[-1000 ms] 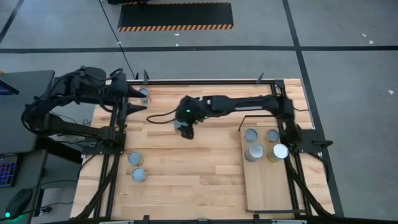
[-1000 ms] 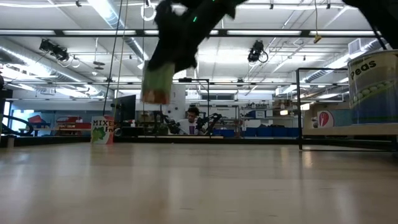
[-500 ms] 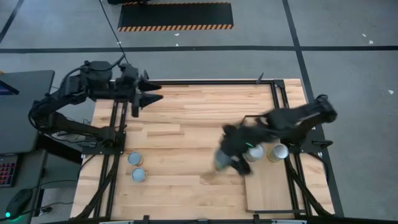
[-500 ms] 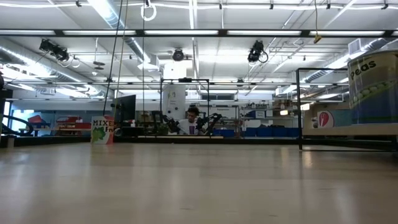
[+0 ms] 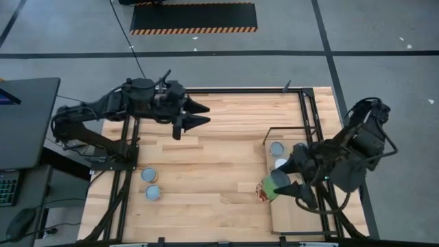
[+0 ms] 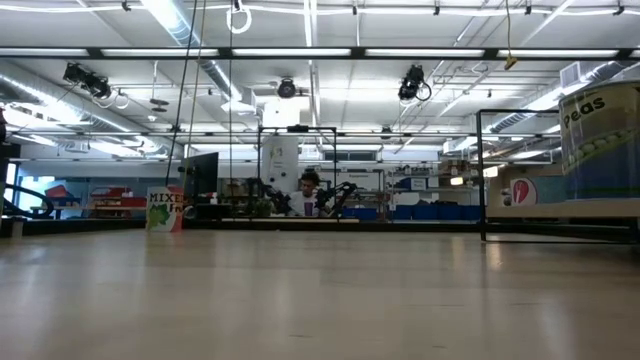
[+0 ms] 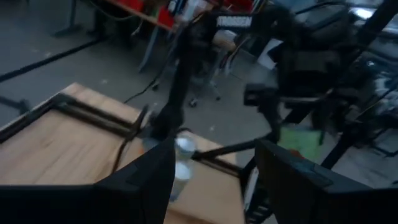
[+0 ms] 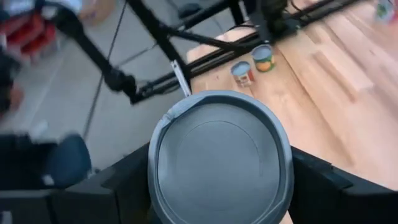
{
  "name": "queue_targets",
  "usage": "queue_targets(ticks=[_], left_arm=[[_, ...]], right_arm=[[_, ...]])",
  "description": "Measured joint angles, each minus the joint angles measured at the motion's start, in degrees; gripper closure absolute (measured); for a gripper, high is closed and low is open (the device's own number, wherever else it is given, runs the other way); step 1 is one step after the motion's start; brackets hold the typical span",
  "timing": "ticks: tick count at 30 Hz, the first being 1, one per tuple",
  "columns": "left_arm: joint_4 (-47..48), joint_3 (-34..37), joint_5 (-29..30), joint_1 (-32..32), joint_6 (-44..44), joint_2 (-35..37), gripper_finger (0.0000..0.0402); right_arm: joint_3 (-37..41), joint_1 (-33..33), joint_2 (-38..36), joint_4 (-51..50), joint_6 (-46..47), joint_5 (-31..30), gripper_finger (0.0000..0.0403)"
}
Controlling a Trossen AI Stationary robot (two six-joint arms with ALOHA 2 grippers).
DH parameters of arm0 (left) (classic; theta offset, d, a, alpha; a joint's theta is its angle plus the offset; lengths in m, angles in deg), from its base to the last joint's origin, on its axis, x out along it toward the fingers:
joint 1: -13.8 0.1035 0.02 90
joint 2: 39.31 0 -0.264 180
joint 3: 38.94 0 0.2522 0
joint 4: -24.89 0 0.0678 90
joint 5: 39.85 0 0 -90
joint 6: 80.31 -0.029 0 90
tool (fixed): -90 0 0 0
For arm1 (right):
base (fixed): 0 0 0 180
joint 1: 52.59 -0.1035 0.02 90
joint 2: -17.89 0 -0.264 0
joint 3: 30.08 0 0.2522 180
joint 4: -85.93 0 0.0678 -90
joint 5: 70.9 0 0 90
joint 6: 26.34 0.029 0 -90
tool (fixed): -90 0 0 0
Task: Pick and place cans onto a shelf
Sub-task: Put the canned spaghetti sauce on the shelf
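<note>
Right wrist view puts the held can [image 8: 219, 157] closest of all: its grey lid fills the frame between the right gripper's [image 8: 219, 186] two dark fingers, which pinch its sides. From above, that can [image 5: 270, 188] hangs tilted at the shelf's [image 5: 291, 216] near-left edge, just short of the cans already standing at the shelf's far end [image 5: 277, 149]. To do this step well, I would level the can so its base faces down, carry it over bare board nearer than the standing cans, lower until it sits flat, then release; dropped while tilted, it would likely roll off the shelf's left edge. Two more cans [image 5: 149, 175] wait well left of the shelf. Farther off, the left gripper [image 5: 199, 114] hovers beyond them with fingers spread, holding nothing.
</note>
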Motion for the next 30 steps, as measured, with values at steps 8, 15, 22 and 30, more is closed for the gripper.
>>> queue_targets(ticks=[8,15,22,30], left_arm=[[-3.55,-0.03,0.02,-2.76,1.83,-0.59,0.0175],[-4.49,-0.03,-0.05,-4.70,1.61,-0.40,0.0175],[-4.24,-0.03,-0.01,-7.37,1.56,-0.42,0.0175],[-3.83,-0.03,-0.02,-12.37,0.84,-0.42,0.0175]], right_arm=[[0.00,0.61,2.33,-0.84,30.01,-2.32,0.0113],[0.01,2.95,6.56,-7.42,48.09,-3.15,0.0113],[0.04,3.58,8.96,-18.65,50.92,1.49,0.0113],[5.24,-1.90,10.84,-31.50,56.69,6.72,0.0113]])
